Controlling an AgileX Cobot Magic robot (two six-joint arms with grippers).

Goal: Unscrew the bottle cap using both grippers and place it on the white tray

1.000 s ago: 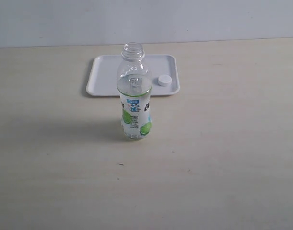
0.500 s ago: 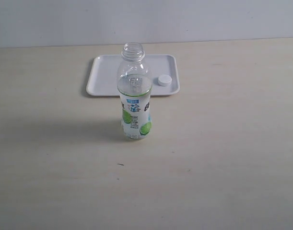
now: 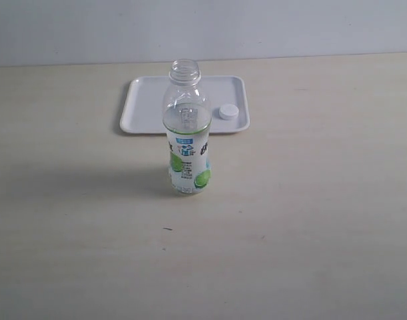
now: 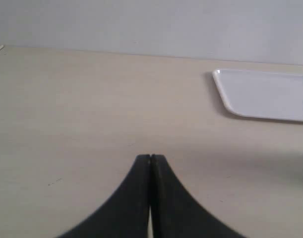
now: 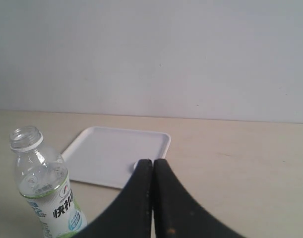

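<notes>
The bottle (image 3: 187, 143) stands upright on the table with its neck open, in front of the white tray (image 3: 150, 107). On the tray's front right part lies the bottle cap (image 3: 228, 112). Neither arm shows in the exterior view. My left gripper (image 4: 150, 157) is shut and empty, low over bare table, with a corner of the white tray (image 4: 260, 94) off to one side. My right gripper (image 5: 152, 162) is shut and empty too; it looks at the bottle (image 5: 44, 188) and the white tray (image 5: 111, 153), and its tips hide most of the cap.
The light wooden table (image 3: 310, 220) spreads wide on all sides of the bottle. A pale wall (image 3: 203, 27) closes off the far edge behind the tray.
</notes>
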